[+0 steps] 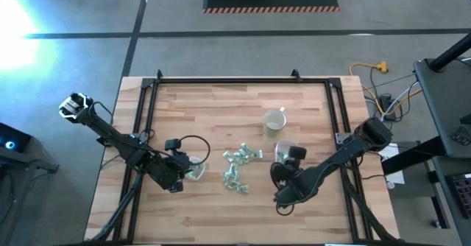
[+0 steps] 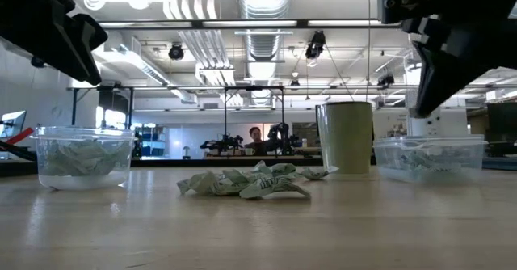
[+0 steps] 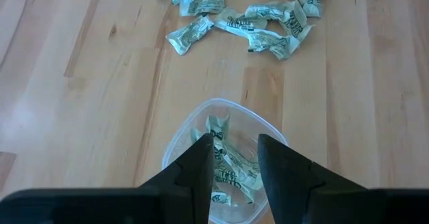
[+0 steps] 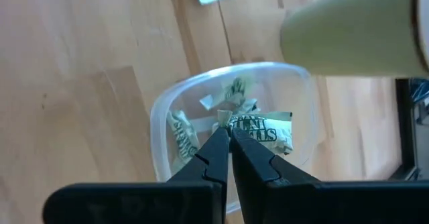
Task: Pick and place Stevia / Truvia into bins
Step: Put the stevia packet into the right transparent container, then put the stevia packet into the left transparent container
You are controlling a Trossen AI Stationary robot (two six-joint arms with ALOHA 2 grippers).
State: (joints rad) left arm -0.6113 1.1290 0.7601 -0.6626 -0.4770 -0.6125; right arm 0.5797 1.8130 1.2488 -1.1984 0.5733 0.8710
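Your left claw (image 3: pixel 234 167) hangs right over the round tub (image 3: pixel 224 163), close to the left edge of the table (image 1: pixel 221 216). Its two fingers stand a little apart. You can see packets through the gap, but they lie down in the tub. The fingers hold nothing and touch nothing that you can see.

Your right claw (image 4: pixel 228 147) hangs over the bigger tub (image 4: pixel 167 117), near the right edge of the table. Its fingers are pressed tight together. At the tips you see a white packet with dark letters. You cannot tell if the tips touch it.

Both tubs have some green and white packets inside. The round tub (image 2: pixel 85 157) looks about half full from the side. The bigger tub (image 2: pixel 428 157) has only a few at the bottom.

A pile of loose packets (image 1: pixel 239 169) lies in the middle of the table, between the two tubs. They are crumpled and lie every which way. Some touch each other and some lie on top of each other. From the left wrist camera you see the pile (image 3: pixel 248 23) just past the round tub.

A cream mug (image 1: pixel 274 121) stands upright near the bigger tub, toward the far edge of the table. The two arms are well apart.
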